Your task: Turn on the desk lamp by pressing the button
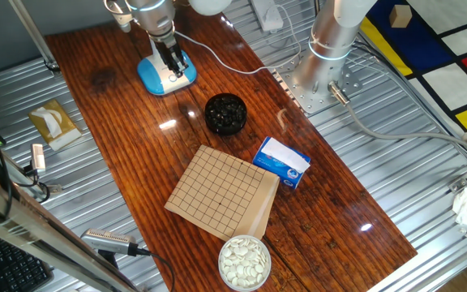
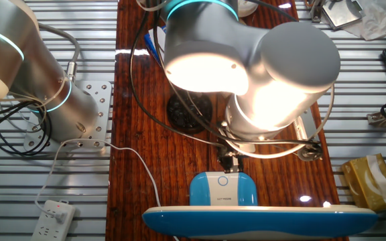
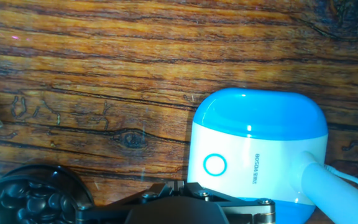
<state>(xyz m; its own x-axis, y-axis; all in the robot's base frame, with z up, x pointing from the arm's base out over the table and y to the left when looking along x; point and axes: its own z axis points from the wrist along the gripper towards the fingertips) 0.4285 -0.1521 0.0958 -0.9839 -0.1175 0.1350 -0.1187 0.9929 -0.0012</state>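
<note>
The desk lamp's base (image 1: 159,77) is light blue with a white patch and stands at the far end of the wooden table. It also shows in the other fixed view (image 2: 223,189) and the hand view (image 3: 257,143). The button (image 3: 215,165) is a small blue-ringed circle on the white patch (image 2: 223,179). My gripper (image 1: 173,63) hangs straight down just beside the base, its tips well above the table, just short of the white patch near the button. In the hand view the fingertips (image 3: 166,188) meet with no gap and hold nothing. The long blue-and-white lamp head (image 2: 260,217) spans the bottom of the other fixed view.
A black bowl of dark stones (image 1: 225,112) stands near the base. A grid board (image 1: 220,191), a blue-white box (image 1: 282,162) and a bowl of white stones (image 1: 244,261) lie nearer. The thin white cord (image 2: 139,164) runs to a power strip (image 2: 52,217).
</note>
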